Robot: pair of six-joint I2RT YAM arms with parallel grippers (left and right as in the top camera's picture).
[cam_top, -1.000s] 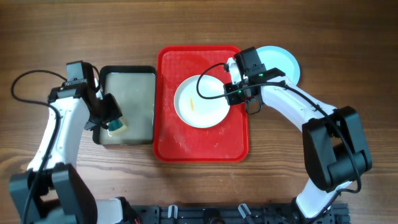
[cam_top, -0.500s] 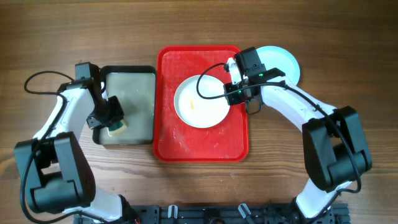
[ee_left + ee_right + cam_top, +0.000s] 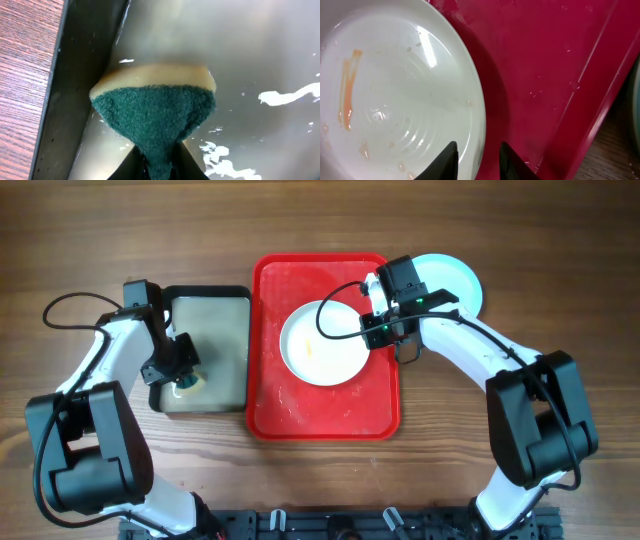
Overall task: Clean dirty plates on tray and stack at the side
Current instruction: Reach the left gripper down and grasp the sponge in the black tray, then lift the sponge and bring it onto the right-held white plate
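Note:
A white plate (image 3: 322, 343) with an orange smear lies on the red tray (image 3: 325, 418); it also shows in the right wrist view (image 3: 400, 95). My right gripper (image 3: 372, 330) is open, its fingers (image 3: 478, 157) on either side of the plate's right rim. A pale blue plate (image 3: 455, 280) sits on the table to the right of the tray, partly hidden by my right arm. I cannot tell whether another plate lies under it. My left gripper (image 3: 178, 372) is shut on a green and yellow sponge (image 3: 155, 115).
A black-rimmed grey-green tray (image 3: 205, 292) holding water stands left of the red tray; the sponge is inside it by its left wall (image 3: 75, 75). Water drops lie on the red tray floor (image 3: 555, 60). Cables trail from both arms.
My left arm has come down, and its gripper has closed on the sponge inside the grey-green tray. The right arm and the white plate have not moved.

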